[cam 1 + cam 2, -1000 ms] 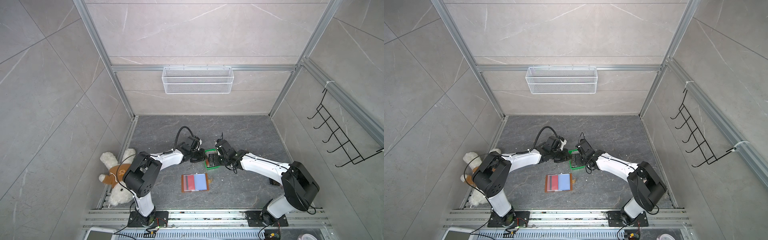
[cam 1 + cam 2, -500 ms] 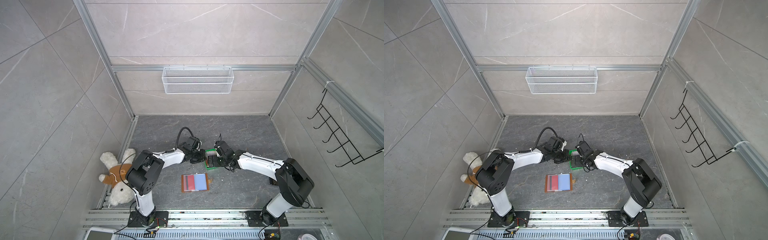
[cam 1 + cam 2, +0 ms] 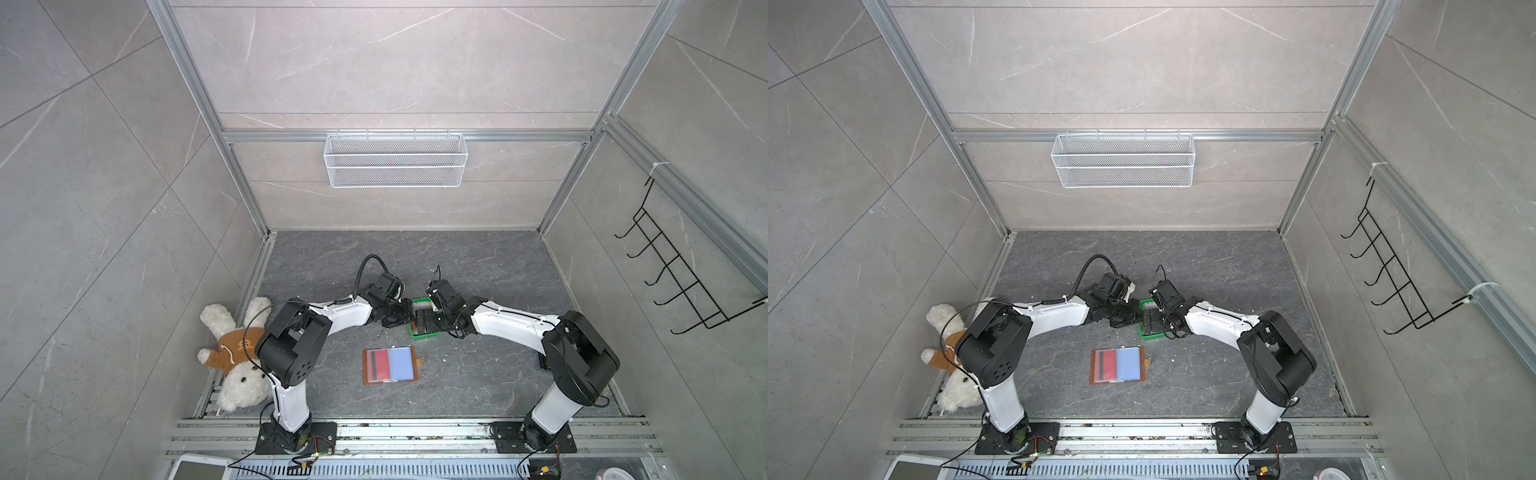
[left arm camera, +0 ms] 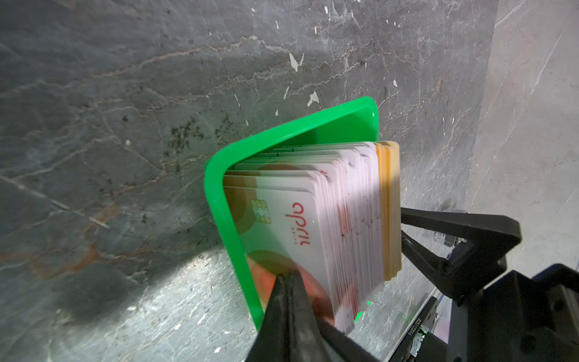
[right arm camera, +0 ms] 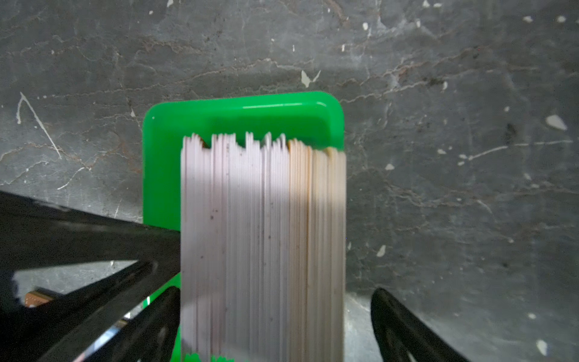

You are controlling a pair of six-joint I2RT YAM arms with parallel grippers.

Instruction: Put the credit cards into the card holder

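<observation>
Your left gripper [image 4: 286,277] is clenched, its tips pressed together against the face of the front card. You cannot tell whether that card's edge is nipped between them. Right behind those tips the credit cards [image 4: 313,213] stand on edge in the green tray [image 4: 216,188]. Your right gripper [image 5: 277,291] is spread wide astride the same stack, one finger [image 5: 163,307] against its side and the other clear of it. The card holder [image 3: 389,365] lies open on the floor [image 3: 478,374], well apart from both grippers, with a red card [image 3: 377,362] in one sleeve.
</observation>
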